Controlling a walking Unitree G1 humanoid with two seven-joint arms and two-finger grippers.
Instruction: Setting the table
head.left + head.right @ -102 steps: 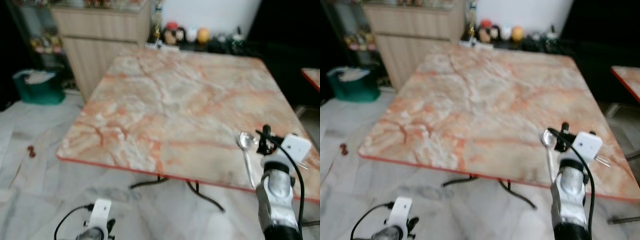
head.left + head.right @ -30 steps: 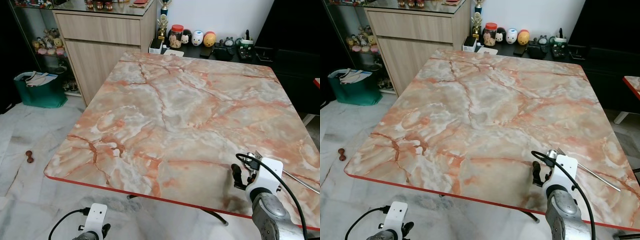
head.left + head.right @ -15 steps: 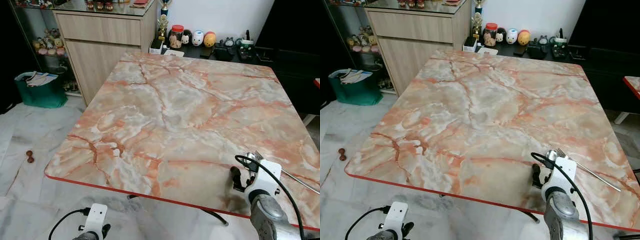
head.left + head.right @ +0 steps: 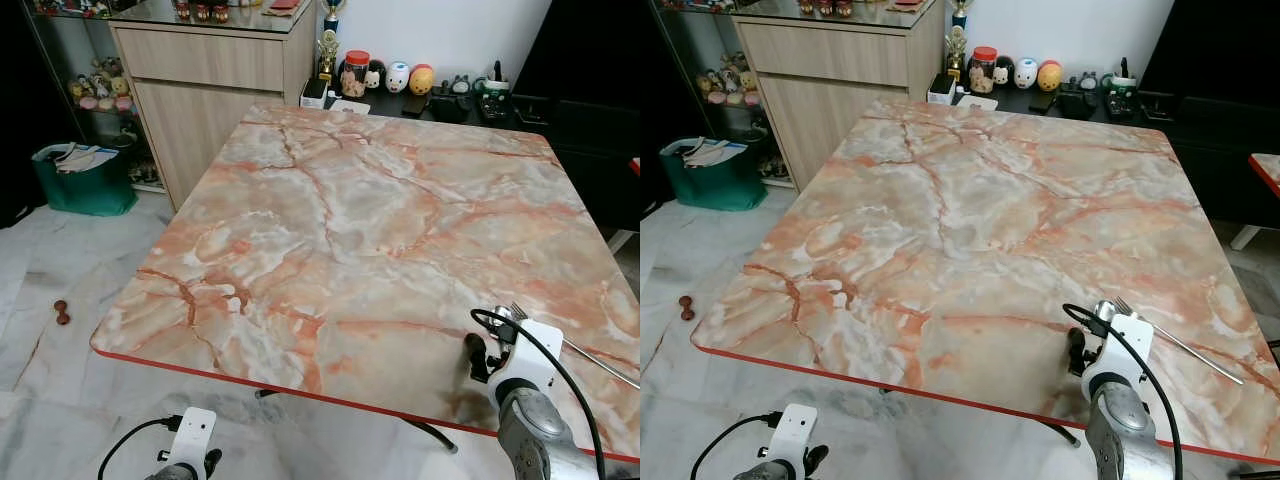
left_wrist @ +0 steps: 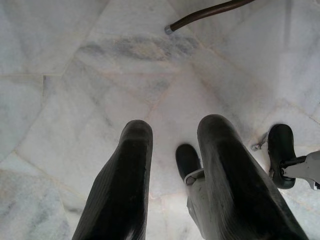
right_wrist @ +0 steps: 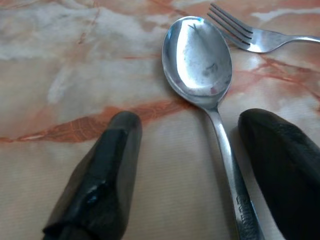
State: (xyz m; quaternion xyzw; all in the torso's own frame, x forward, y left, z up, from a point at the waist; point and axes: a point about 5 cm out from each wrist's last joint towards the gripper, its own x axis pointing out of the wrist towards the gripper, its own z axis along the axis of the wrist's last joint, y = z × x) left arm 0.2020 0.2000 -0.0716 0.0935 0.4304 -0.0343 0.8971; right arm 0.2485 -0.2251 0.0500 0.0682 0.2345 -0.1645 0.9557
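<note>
Fingers parted, the right gripper (image 6: 200,170) rests low on the pink-veined marble table (image 4: 350,220), its black fingertips (image 6: 105,165) straddling the handle of a shiny steel spoon (image 6: 200,60) lying flat between them; just beyond the bowl lies a silver fork (image 6: 250,35). Left gripper (image 5: 175,175) hangs spread over pale marble floor (image 5: 75,75).

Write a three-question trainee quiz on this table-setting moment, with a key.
1. True or false: the right gripper is clamped on the spoon.
2. Which utensil lies beside the spoon on the marble table? A) knife B) fork C) ladle
3. Fill in: the left gripper hangs over the ___.

Key:
1. False; its fingers stand open either side of the handle, which lies on the table.
2. B, the fork.
3. Floor.
</note>
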